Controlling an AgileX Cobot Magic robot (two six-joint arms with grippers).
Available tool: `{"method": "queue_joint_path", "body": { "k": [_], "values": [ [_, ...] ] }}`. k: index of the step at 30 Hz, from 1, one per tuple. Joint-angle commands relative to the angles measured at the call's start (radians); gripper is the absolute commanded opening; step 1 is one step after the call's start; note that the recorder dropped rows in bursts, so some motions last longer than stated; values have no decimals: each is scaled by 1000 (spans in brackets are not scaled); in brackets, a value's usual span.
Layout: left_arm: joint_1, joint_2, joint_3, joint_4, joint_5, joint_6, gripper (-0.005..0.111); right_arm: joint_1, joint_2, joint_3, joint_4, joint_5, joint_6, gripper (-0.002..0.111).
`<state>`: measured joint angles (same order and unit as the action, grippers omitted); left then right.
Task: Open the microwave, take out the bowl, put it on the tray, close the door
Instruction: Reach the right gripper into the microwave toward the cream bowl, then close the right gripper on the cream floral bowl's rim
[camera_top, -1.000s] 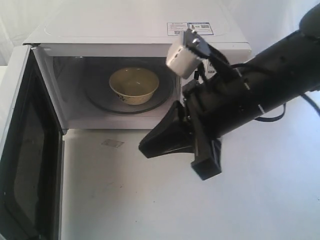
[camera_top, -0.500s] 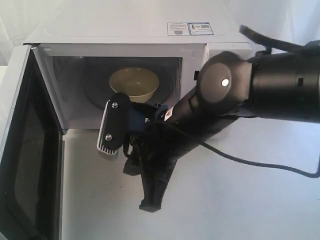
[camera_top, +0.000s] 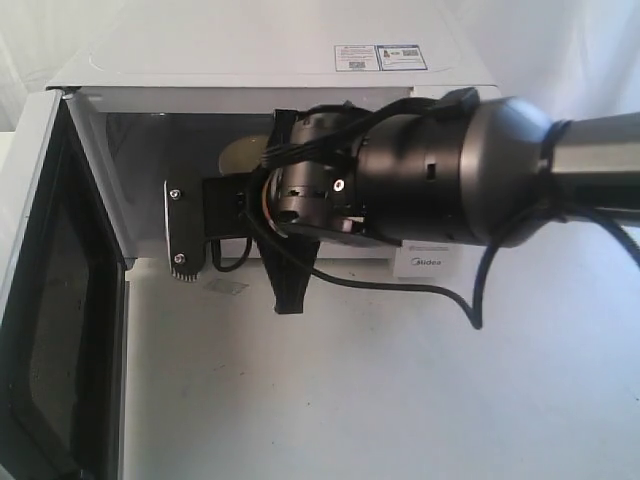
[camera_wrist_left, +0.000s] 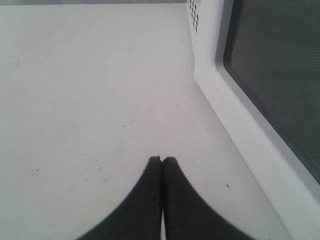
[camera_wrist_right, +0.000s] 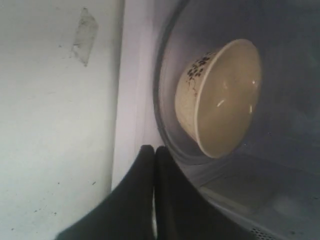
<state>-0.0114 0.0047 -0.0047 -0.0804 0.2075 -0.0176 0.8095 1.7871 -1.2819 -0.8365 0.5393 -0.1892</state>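
The bowl (camera_wrist_right: 220, 97) sits upright on the glass turntable (camera_wrist_right: 169, 131) inside the open microwave (camera_top: 250, 50), in the middle of the cavity. From where I stand, the exterior view gives only a cream sliver of it (camera_top: 243, 155) at upper centre, because the right arm's thick black wrist lies across the opening and blocks most of it. The right wrist view shows the whole bowl, with a dark speckled pattern on its outer wall. The right end effector (camera_wrist_right: 152, 149) has its fingers pressed together with nothing between them, the tips at the front sill of the cavity, short of the bowl. In the exterior view it is the black wedge (camera_top: 288, 305) pointing down at the desk (camera_top: 400, 400), a black cable (camera_top: 400, 288) trailing beside it. The door (camera_top: 40, 300) stands swung open along the left edge. A clear tape patch (camera_top: 225, 287) lies on the desk just before the sill. Only the left wrist view shows the left end effector (camera_wrist_left: 161, 160), pinched together, empty, over bare desk beside the door's dark window (camera_wrist_left: 280, 75).
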Motion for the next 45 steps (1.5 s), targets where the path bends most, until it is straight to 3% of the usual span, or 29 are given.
{"method": "queue_joint_path", "body": {
  "k": [1, 4, 8, 9, 14, 18, 24, 30, 45],
  "values": [
    [-1, -5, 5, -5, 1, -4, 0, 6, 45, -34, -114, -32, 148, 5],
    [-1, -5, 5, -5, 1, -4, 0, 6, 68, -46, -121, -100, 153, 21],
    [-1, -5, 5, -5, 1, -4, 0, 6, 100, -46, -179, -135, 153, 52],
    [-1, -5, 5, -5, 1, -4, 0, 6, 109, -46, -207, -135, 175, 54],
    [-1, -5, 5, -5, 1, -4, 0, -28, 155, -46, -444, -135, 508, 54],
    [-1, -5, 5, -5, 1, -4, 0, -58, 176, -73, -479, -137, 633, 50],
    [-1, -5, 5, -5, 1, -4, 0, -63, 229, -103, -495, -147, 639, 51],
    [-1, -5, 5, -5, 1, -4, 0, -63, 231, -103, -537, -143, 639, 60],
    [-1, -5, 5, -5, 1, -4, 0, -63, 288, -139, -601, -61, 643, 60]
  ]
}}
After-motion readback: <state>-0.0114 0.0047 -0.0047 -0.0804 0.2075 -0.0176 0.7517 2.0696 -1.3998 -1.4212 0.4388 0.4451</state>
